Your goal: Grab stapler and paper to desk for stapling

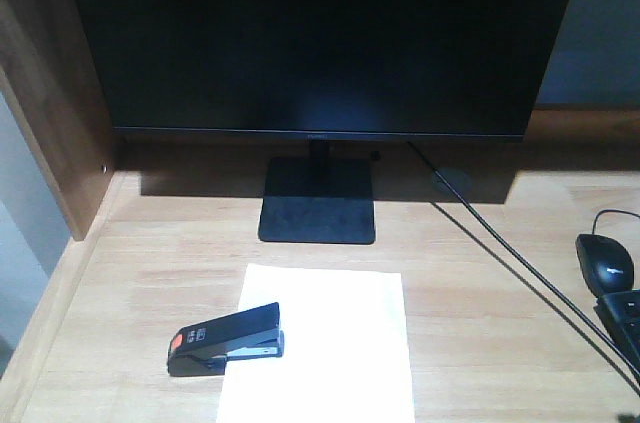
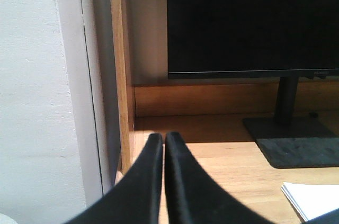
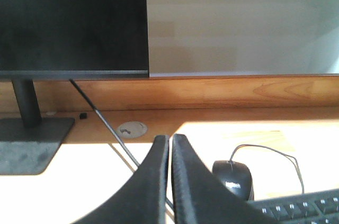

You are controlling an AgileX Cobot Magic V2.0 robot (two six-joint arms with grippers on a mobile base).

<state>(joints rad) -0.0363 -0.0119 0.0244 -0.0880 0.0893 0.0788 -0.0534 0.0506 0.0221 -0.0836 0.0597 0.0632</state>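
A white sheet of paper (image 1: 322, 343) lies flat on the light wood desk (image 1: 150, 273) in front of the monitor stand. The black stapler (image 1: 226, 339) with its orange patch rests on the paper's left edge, its front end over the sheet. A corner of the paper (image 2: 312, 198) shows at the lower right of the left wrist view. My left gripper (image 2: 164, 138) is shut and empty, hovering over the desk's left side near the brown side panel (image 2: 123, 75). My right gripper (image 3: 170, 140) is shut and empty, above the desk's right part. Neither gripper shows in the front view.
A large black monitor (image 1: 320, 33) on a square stand (image 1: 318, 200) fills the back. A cable (image 1: 520, 268) runs diagonally to the right. A black mouse (image 1: 606, 263) and a keyboard corner (image 1: 625, 323) sit at the right edge; the mouse (image 3: 233, 177) lies just right of my right gripper.
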